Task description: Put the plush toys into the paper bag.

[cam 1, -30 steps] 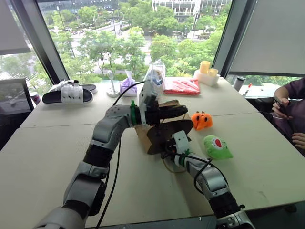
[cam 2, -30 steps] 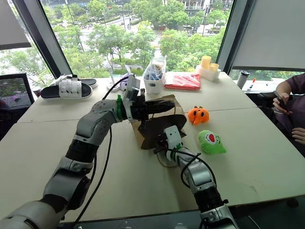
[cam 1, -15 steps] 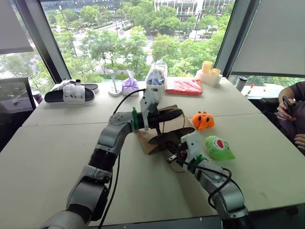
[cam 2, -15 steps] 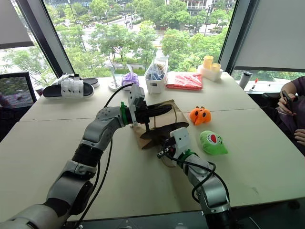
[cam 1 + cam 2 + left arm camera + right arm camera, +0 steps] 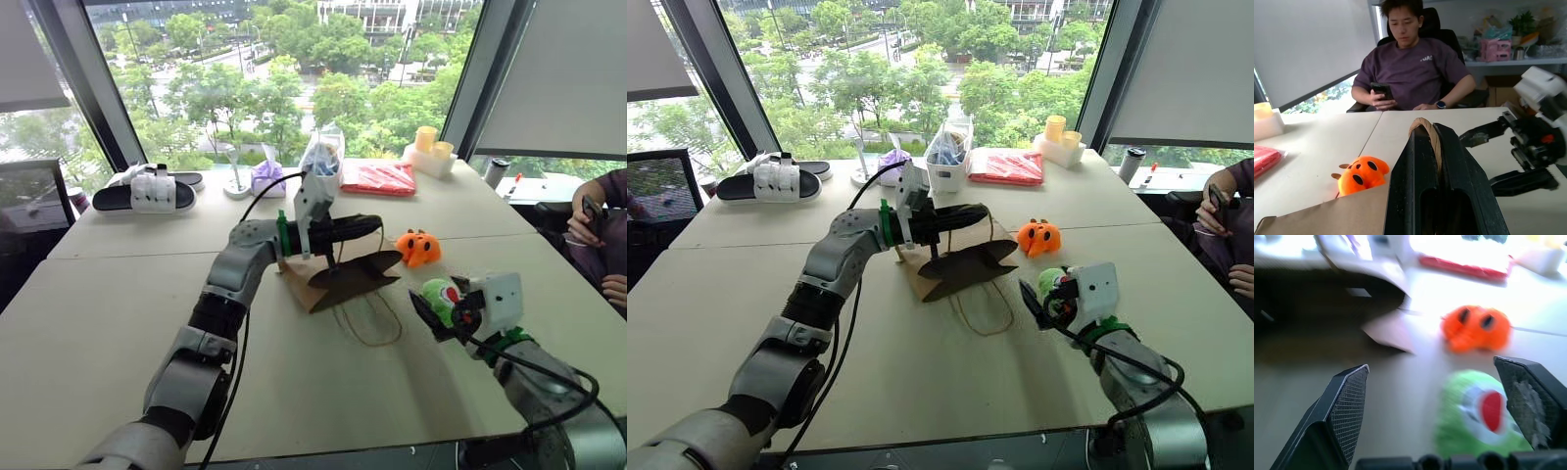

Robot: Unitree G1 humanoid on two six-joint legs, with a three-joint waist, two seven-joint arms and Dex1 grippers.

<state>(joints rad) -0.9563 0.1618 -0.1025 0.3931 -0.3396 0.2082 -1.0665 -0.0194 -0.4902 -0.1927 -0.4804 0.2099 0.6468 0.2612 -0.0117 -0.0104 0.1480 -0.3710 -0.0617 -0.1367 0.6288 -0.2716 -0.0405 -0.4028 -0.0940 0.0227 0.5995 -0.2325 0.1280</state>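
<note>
The left gripper [image 5: 367, 228] is clamped on a cord handle [image 5: 1431, 137] of the paper bag [image 5: 338, 279], holding the bag's top off the table [image 5: 118, 333]. The right gripper [image 5: 1447, 401] is spread wide, with the green toy [image 5: 1481, 413] just ahead between its fingers. The orange toy [image 5: 416, 247] sits at the green one's twelve o'clock, three o'clock of the bag.

At twelve o'clock a red packet [image 5: 374, 177] lies; sandals [image 5: 143, 191] sit at ten; a seated person [image 5: 1413, 63] holds a phone [image 5: 1382, 90].
</note>
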